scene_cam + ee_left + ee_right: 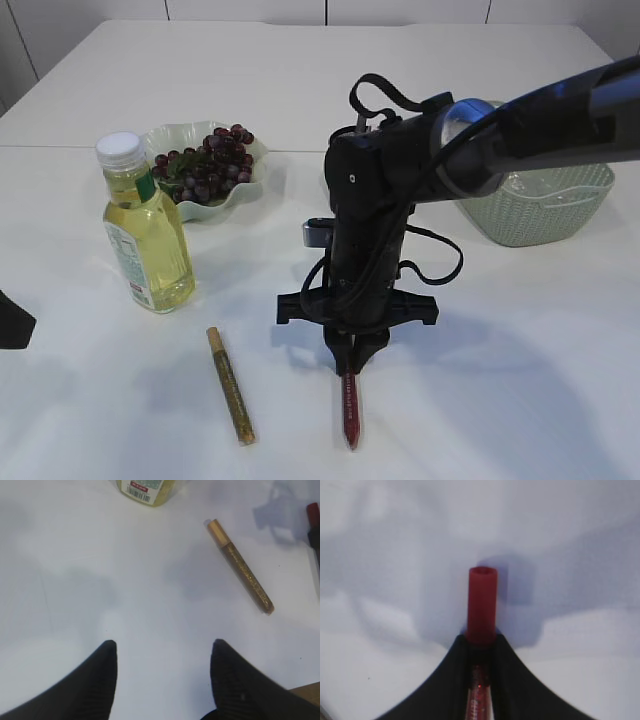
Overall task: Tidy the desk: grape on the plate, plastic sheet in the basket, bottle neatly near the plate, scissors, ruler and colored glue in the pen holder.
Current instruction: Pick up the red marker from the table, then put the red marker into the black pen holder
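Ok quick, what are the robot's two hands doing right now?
Left gripper: open, empty, above bare table.
Right gripper: closed on the red glue pen, down at the table.

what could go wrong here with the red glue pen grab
The right gripper pinches the red glue pen near one end, so the long free end may swing or slip when lifted. The gold glue pen lies close beside it on the table and might get knocked and roll. No pen holder shows in any view, so the drop-off spot is unsure.
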Motion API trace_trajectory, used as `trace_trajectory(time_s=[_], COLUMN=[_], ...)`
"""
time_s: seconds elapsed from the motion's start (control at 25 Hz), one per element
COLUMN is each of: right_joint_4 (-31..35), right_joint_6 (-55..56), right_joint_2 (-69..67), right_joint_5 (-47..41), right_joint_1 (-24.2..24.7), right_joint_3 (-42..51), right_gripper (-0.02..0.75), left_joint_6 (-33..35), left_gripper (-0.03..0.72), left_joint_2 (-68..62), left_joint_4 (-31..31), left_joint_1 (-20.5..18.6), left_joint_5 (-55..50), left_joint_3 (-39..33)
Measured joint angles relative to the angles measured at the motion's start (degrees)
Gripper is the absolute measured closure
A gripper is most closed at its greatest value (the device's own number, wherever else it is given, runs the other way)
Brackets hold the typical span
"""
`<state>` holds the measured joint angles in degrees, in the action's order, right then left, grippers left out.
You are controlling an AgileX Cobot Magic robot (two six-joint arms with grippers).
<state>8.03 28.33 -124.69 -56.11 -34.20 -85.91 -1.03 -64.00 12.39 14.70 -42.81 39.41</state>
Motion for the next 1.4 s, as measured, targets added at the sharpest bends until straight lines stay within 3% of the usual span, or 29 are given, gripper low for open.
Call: trace_trajectory(time_s=[0.12, 0.28, 0.64, 0.8, 1.04, 1.4], right_joint_4=[0.8, 7.0, 39.7, 49.6, 56.4, 63.5], right_joint_6=[-1.2, -7.0, -41.9, -54.5, -68.7, -88.9], right_joint_2=[0.2, 2.7, 6.9, 6.9, 6.9, 4.6], right_joint_5=[1.6, 3.3, 2.5, 3.5, 11.1, 18.4], right_joint_1=[0.4, 3.5, 18.0, 22.5, 26.0, 26.2], right_joint_3=[0.0, -0.2, -6.8, -12.1, -16.9, -18.8], right_gripper=[0.626, 0.626, 0.627, 0.627, 0.627, 0.627], left_joint_6=[0.0, 0.0, 0.0, 0.0, 0.0, 0.0], left_gripper=[0.253, 0.253, 0.253, 0.253, 0.253, 0.253], left_joint_2=[0.0, 0.0, 0.0, 0.0, 0.0, 0.0], left_joint_4=[0.0, 0.0, 0.1, 0.1, 0.2, 2.1], left_joint_1=[0.0, 0.0, 0.0, 0.0, 0.0, 0.0], left_joint_5=[0.0, -0.9, -2.4, -2.9, -3.5, -5.1], left_joint_3=[0.0, 0.0, 0.0, 0.0, 0.0, 0.0])
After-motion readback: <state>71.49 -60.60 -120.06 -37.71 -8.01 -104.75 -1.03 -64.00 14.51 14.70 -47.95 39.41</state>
